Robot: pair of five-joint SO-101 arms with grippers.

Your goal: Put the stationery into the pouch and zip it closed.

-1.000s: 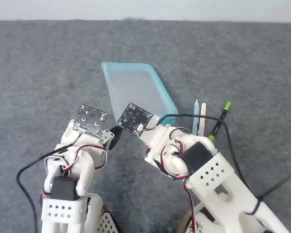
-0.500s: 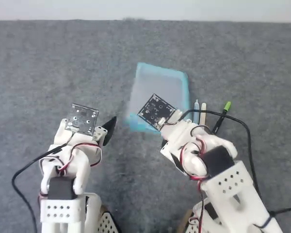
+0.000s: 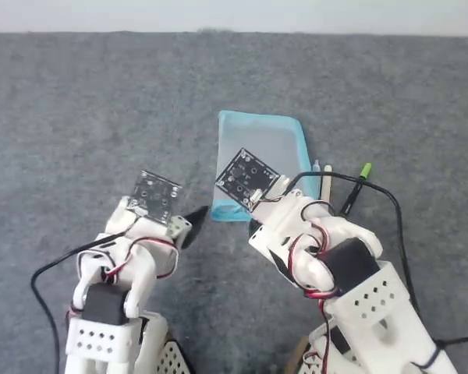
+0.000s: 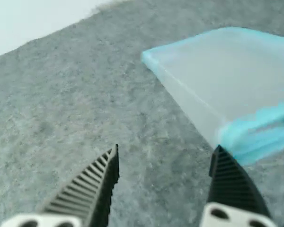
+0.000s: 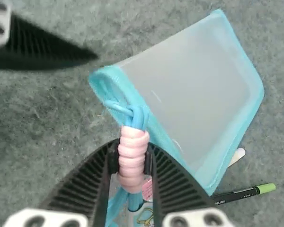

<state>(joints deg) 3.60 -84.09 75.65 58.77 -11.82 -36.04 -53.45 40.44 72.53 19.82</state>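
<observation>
- The grey mat [image 3: 78, 117] covers the table across the whole high view.
- The left gripper [image 4: 166, 153] sits in the lower left of the high view. Its jaws are spread wide with only mat between them. One black finger [image 3: 195, 216] points toward the pouch and stops just short of its near corner.
- The pouch [image 3: 273, 144], frosted with a light blue edge, is at the centre of the high view, a little right of the middle. Its near end is at the right gripper.
- The right gripper [image 5: 131, 147] is in the lower middle of the high view, under its camera board [image 3: 248, 179]. Its jaws are narrowed and pinch a pink coiled pull [image 5: 131, 158]. That pull hangs from a blue loop [image 5: 128, 113] at the pouch's corner.
- Three pens lie on the mat just right of the pouch, outside it: a pale blue one [image 3: 315, 173], a white one [image 3: 326, 181] and a black one with a green cap [image 3: 357, 187].
</observation>
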